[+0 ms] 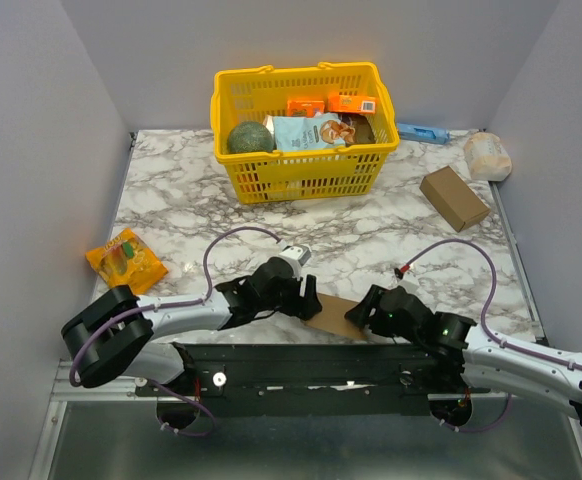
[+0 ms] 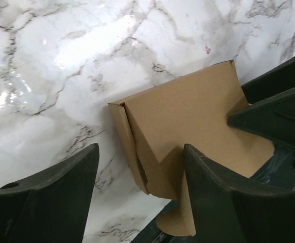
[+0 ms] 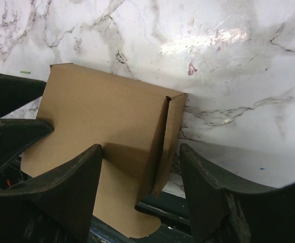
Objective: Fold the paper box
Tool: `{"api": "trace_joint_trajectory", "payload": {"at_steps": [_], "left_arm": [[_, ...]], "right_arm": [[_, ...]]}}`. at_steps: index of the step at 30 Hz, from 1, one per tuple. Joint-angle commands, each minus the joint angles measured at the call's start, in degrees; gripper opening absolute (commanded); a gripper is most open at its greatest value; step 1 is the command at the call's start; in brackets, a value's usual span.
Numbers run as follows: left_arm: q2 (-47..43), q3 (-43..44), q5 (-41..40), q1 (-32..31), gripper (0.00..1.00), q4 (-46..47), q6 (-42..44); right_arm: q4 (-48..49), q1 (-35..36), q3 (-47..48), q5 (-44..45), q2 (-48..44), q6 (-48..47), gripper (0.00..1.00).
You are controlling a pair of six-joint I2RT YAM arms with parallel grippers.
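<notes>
At the top view's lower centre, the paper box [image 1: 331, 313] lies on the bench [image 1: 371, 220], end flaps raised. Left fingers [image 2: 56, 202] and right fingers [image 3: 218, 202] gape, straddling them, holding nothing; most folding seems left.

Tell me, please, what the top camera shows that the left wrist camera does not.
Only the top view: the yellow basket, the brown carton, the orange packet and both arms. Only the left wrist view: the paper box's folded side flap up close, between the left gripper's open fingers. Both: the paper box at the marble table's near edge.
</notes>
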Motion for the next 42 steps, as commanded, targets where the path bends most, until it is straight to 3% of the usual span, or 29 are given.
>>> {"api": "trace_joint_trajectory", "payload": {"at_steps": [1, 6, 10, 15, 29, 42], "left_arm": [[-3.5, 1.0, -4.8, 0.0, 0.81, -12.6, 2.3], [-6.1, 1.8, -3.0, 0.0, 0.77, -15.9, 1.1], [-6.4, 1.7, 1.6, 0.0, 0.67, -16.0, -0.5], [-8.0, 1.0, 4.8, 0.0, 0.66, -14.6, -2.4], [-9.2, 0.0, 13.2, 0.0, 0.73, -10.2, -8.5], [-4.8, -1.7, 18.7, 0.0, 0.51, 0.5, -13.5]], "right_arm": [[-2.2, -0.2, -1.9, 0.4, -0.5, 1.3, 0.68], [-2.3, -0.3, -1.8, 0.6, -0.2, 1.5, 0.68], [-2.5, -0.2, -1.7, 1.1, -0.1, 1.5, 0.68], [-2.6, -0.2, -1.6, 1.2, 0.1, 1.5, 0.68], [-2.6, -0.2, -1.1, 1.2, 1.1, 1.4, 0.63], [-2.2, -0.2, -0.8, 1.0, 1.6, 0.8, 0.61]]}}
